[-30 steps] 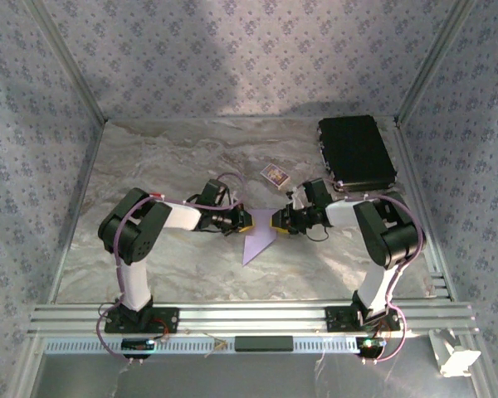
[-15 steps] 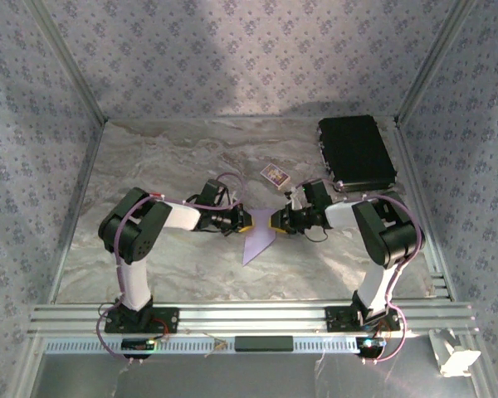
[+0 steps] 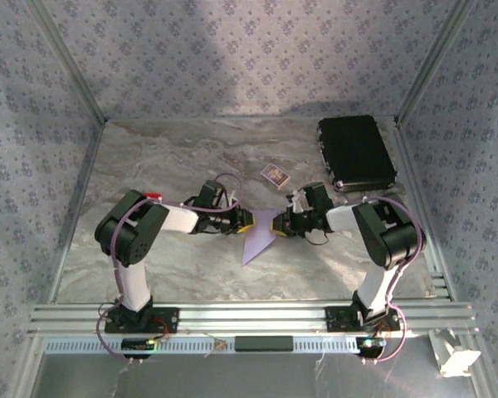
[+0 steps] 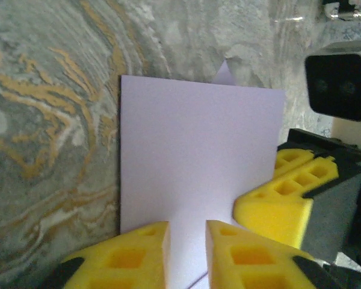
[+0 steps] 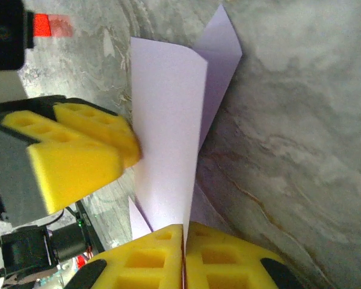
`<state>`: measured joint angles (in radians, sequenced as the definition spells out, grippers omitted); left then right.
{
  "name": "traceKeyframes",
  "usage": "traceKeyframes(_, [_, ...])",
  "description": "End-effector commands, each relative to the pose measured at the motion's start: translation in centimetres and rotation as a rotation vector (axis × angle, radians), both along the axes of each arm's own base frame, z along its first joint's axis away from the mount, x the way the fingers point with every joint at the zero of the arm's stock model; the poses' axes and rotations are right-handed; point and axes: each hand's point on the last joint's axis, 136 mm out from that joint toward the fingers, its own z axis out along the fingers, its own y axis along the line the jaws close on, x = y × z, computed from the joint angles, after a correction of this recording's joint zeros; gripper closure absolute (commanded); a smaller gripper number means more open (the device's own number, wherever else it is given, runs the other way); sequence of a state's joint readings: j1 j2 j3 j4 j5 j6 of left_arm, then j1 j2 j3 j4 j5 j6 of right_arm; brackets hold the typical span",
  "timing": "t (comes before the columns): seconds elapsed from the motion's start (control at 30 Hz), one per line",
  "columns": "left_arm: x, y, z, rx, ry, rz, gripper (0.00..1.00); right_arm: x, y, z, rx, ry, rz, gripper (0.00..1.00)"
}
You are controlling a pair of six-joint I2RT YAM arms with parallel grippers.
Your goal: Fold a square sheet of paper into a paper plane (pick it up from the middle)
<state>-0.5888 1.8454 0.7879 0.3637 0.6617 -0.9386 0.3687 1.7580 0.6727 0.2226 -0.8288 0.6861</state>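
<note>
Pinching the paper (image 5: 168, 120) by one edge, the right gripper (image 5: 183, 232) has its two yellow fingers pressed flat together, with the lilac sheet clamped in the seam between them. From that grip a folded flap stands up off the marbled table (image 3: 174, 157), with a second layer and a pointed corner showing behind it.

The left gripper (image 4: 186, 227) faces it from the other side. Its jaws are parted by a narrow gap, through which bare lilac paper shows, so it clamps nothing. Whether its fingers rest on the sheet cannot be told from the left wrist view. In the right wrist view one fingertip meets the side of the flap.

The one container is a black case (image 3: 357, 153), lying flat with its lid closed, so its contents are hidden.

Seen from above, the paper lies left of the case and nearer the arm bases, well apart from it. It is a slim shape whose point is the part farthest from the case. A small patterned card (image 3: 274, 174) lies left of the case, closer to it than the paper is. A small red block (image 3: 152, 197) sits much farther left of the case, beside the left arm's elbow.
</note>
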Motion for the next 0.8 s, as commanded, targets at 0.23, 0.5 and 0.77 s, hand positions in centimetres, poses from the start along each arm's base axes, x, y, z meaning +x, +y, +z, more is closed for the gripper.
traceKeyframes(0.23, [-0.9, 1.8, 3.7, 0.226, -0.249, -0.056, 0.57, 0.2, -1.6, 2.2, -0.026, 0.087, -0.237, 0.93])
traceKeyframes(0.5, [-5.4, 1.4, 4.5, 0.478, -0.488, -0.212, 0.48, -0.1, -2.6, 2.9, -0.007, 0.169, -0.406, 0.95])
traceKeyframes(0.77, [-6.3, 1.4, 5.0, 0.565, -0.616, -0.191, 0.45, -0.2, -2.8, 2.8, -0.022, 0.174, -0.451, 0.95])
